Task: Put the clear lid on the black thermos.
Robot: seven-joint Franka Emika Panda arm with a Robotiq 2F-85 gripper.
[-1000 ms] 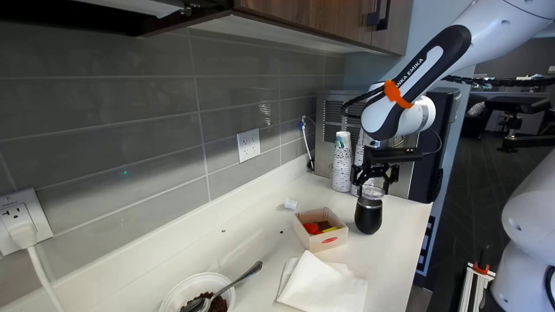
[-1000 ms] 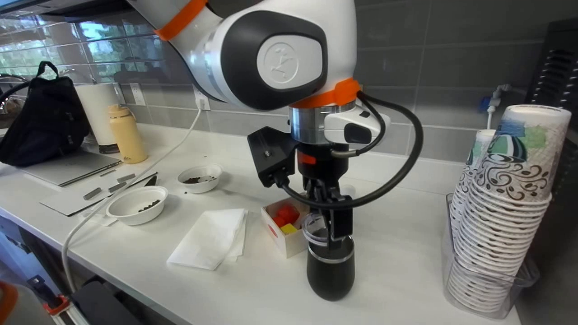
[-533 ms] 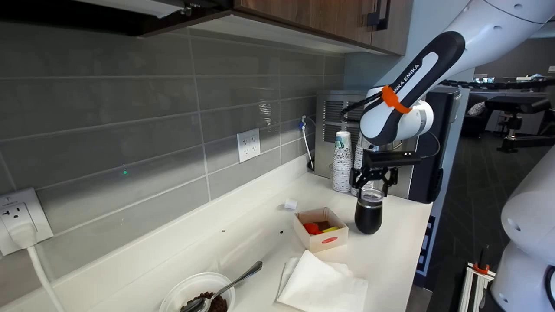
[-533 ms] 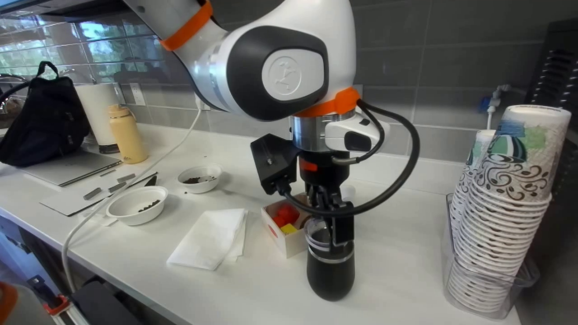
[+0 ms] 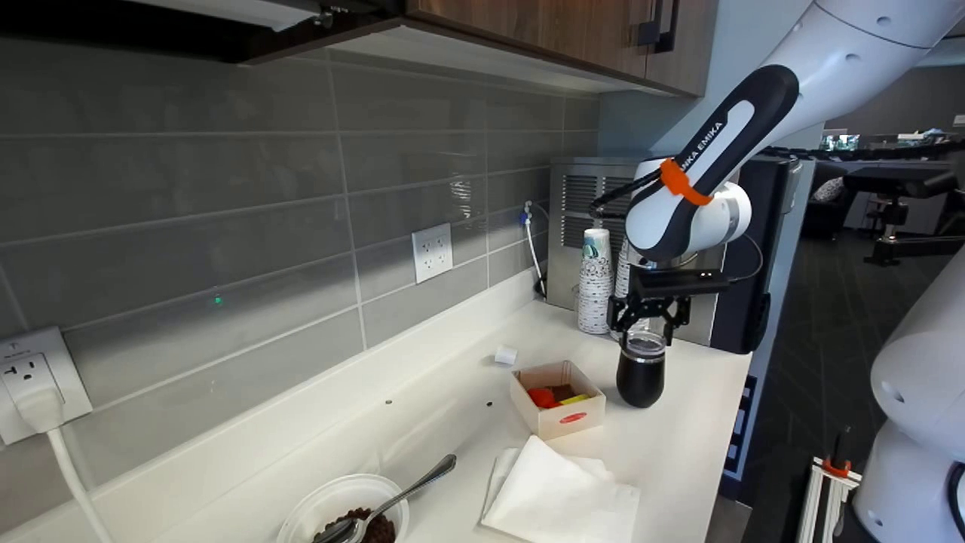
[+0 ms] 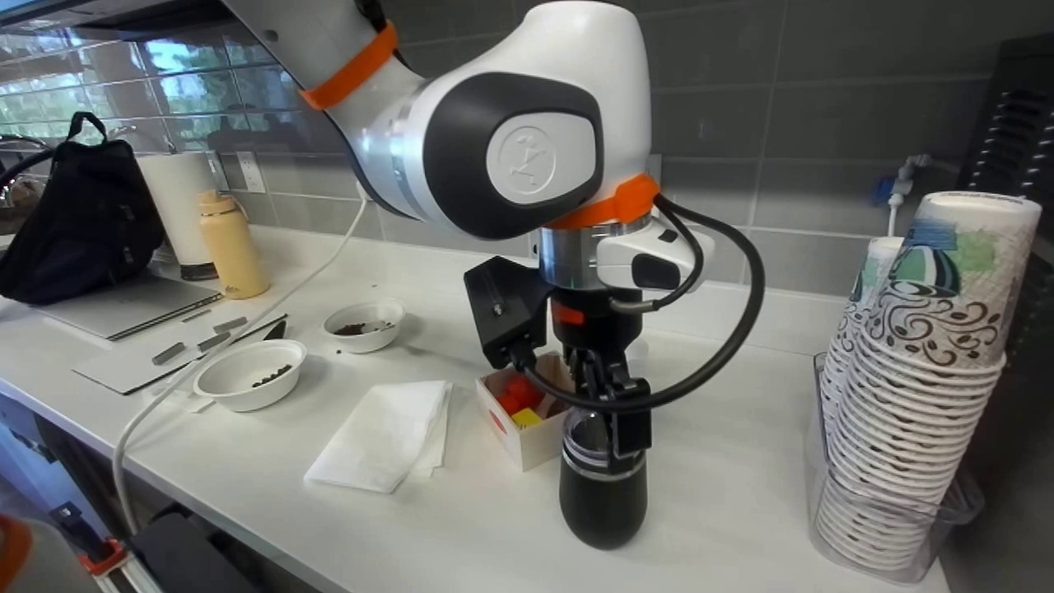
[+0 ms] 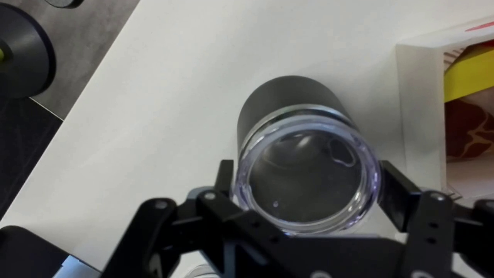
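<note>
The black thermos (image 5: 640, 383) stands upright on the white counter, and it also shows in an exterior view (image 6: 603, 509) and in the wrist view (image 7: 285, 92). My gripper (image 5: 643, 334) is directly over it, pointing down. Its fingers are on opposite sides of the clear lid (image 7: 308, 177) and hold it. The clear lid (image 6: 586, 436) is at the thermos mouth in both exterior views. In the wrist view it overlaps the mouth, shifted toward the gripper side. I cannot tell whether it is seated or just above the rim. One finger hides part of the lid in an exterior view.
A small open box (image 6: 527, 445) with red and yellow items stands close beside the thermos. White napkins (image 5: 565, 490) lie near the box. Stacked paper cups (image 6: 914, 412) stand on the other side. Bowls (image 6: 251, 379) and a yellow bottle (image 6: 233, 247) are farther along the counter.
My gripper has come down with the clear lid, shifting slightly sideways, so the lid is now lower and nearer the thermos mouth. The thermos has not moved.
</note>
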